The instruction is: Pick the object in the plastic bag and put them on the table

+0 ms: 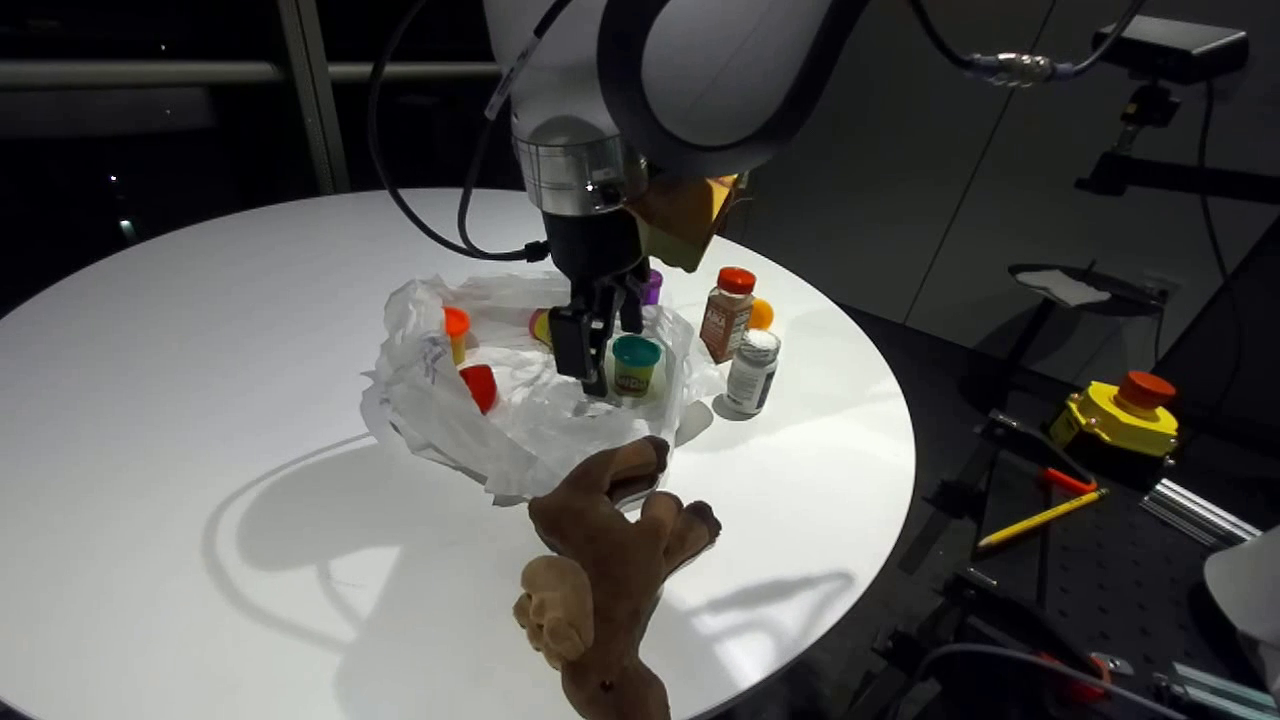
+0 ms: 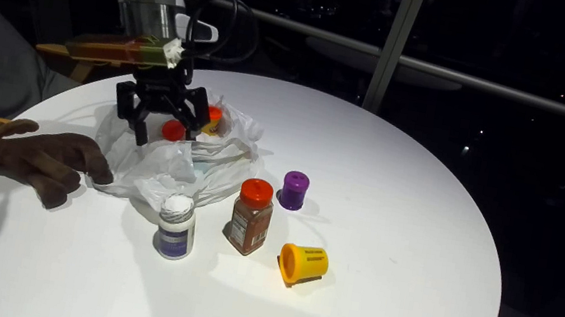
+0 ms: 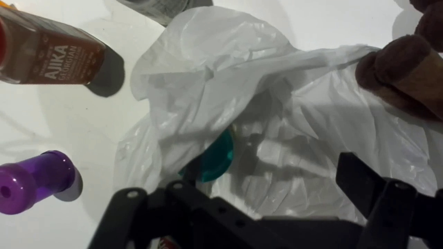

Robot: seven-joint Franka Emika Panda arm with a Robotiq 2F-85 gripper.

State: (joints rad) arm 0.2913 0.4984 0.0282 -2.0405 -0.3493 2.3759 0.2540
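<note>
Spread wide, the gripper (image 2: 165,141) hangs above the round white table (image 2: 390,227), over the crumpled plastic bag (image 1: 420,390). A brown plush toy (image 1: 615,565) lies at the bag's edge; a red-capped jar (image 2: 249,224) and a white bottle (image 2: 175,235) stand just beside. Within the bag are a teal-lidded tub (image 1: 635,370) and an orange-lidded tub (image 1: 456,325); outside, a tipped yellow cup (image 2: 310,264) and a purple container (image 2: 293,191).

- round white table (image 1: 180,400) carries:
- crumpled plastic bag (image 1: 430,395)
- brown plush toy (image 1: 612,560), touching the bag
- white bottle (image 2: 176,238), red-capped jar (image 2: 251,222), purple container (image 2: 293,193), all upright
- yellow cup (image 2: 310,263) on its side
</note>
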